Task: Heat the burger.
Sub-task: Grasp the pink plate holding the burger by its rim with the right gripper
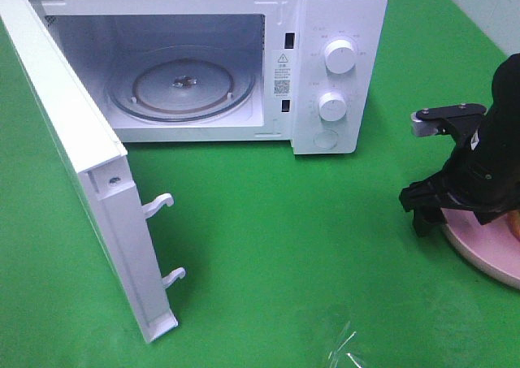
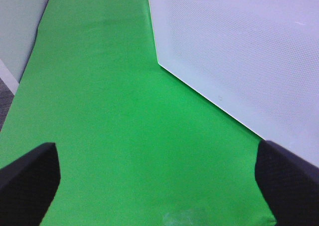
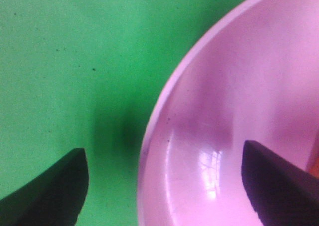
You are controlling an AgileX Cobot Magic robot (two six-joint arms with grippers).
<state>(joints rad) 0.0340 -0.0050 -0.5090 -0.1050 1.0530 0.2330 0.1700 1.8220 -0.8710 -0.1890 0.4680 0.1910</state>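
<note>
Only an orange sliver of the burger (image 1: 514, 222) shows at the right edge of the high view, behind my right arm, on the pink plate (image 1: 486, 250). My right gripper (image 1: 429, 212) hangs low at the plate's left rim. In the right wrist view its jaws stand open astride that rim, with one finger over the green cloth and the other over the pink plate (image 3: 239, 86). My left gripper (image 2: 157, 151) does not show in the high view. It is open and empty over green cloth beside the microwave door (image 2: 239, 51).
The white microwave (image 1: 337, 27) stands at the back with its door (image 1: 89, 173) swung wide toward the front left. Its glass turntable (image 1: 183, 88) is bare. A scrap of clear film (image 1: 345, 348) lies near the front edge.
</note>
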